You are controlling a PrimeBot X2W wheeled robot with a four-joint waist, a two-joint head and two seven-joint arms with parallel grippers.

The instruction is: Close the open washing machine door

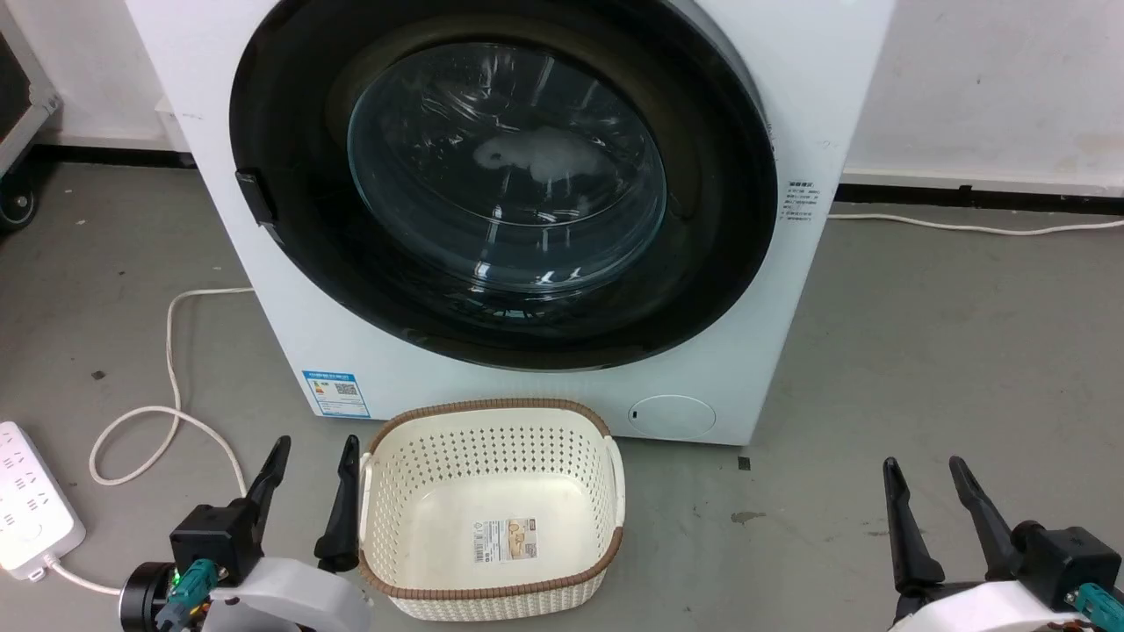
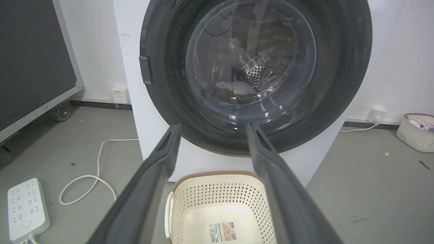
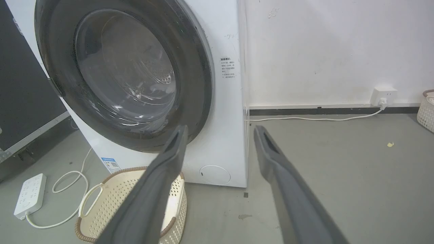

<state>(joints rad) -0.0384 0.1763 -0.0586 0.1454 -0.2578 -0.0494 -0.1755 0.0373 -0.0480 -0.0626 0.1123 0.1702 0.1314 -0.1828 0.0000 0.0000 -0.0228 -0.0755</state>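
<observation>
The big round door [image 1: 505, 175] lies flat against the front of the white, boxy washer [image 1: 263, 290], far in the middle, with a wide shiny black ring and a bulging clear glass bowl. Near it on the smooth grey floor [image 1: 922, 351] stands a cream plastic basket [image 1: 492, 412] full of little holes, with a brown woven rim. The left gripper [image 1: 317, 443] sits low, just left of the basket, and the right gripper [image 1: 924, 465] low at the near right, both with long dark fingers pointing at the washer, spread apart and holding nothing.

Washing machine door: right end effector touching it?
Apart. Head view: grey floor lies between the right end effector and the washing machine door.
</observation>
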